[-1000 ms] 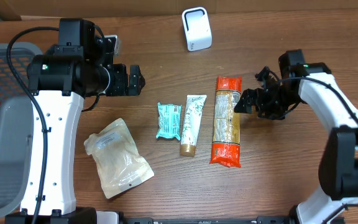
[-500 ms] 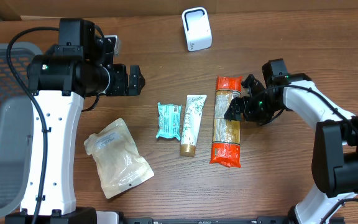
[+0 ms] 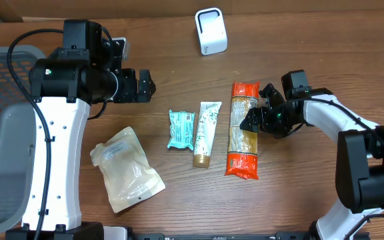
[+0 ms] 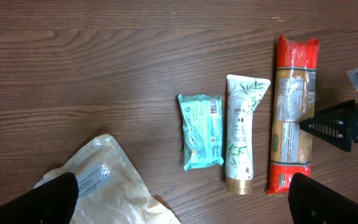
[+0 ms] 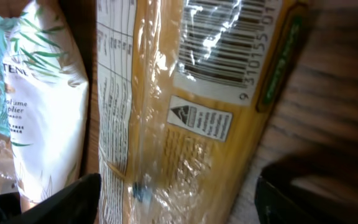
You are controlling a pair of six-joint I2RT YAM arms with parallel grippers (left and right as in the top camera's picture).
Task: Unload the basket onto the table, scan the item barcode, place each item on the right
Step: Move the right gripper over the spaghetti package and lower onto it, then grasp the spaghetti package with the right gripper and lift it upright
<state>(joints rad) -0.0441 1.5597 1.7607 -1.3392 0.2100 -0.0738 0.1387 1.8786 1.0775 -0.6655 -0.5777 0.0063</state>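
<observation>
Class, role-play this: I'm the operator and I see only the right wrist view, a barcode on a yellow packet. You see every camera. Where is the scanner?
Observer: The white scanner stands upright at the far side, past the red end of the packet.
Operator: What is the left pincer doing?
Observer: The left pincer hangs open and empty, apart from all items.
Operator: What else lies there?
Observer: A teal sachet and a pale pouch lie on the left-arm side of the tube.
</observation>
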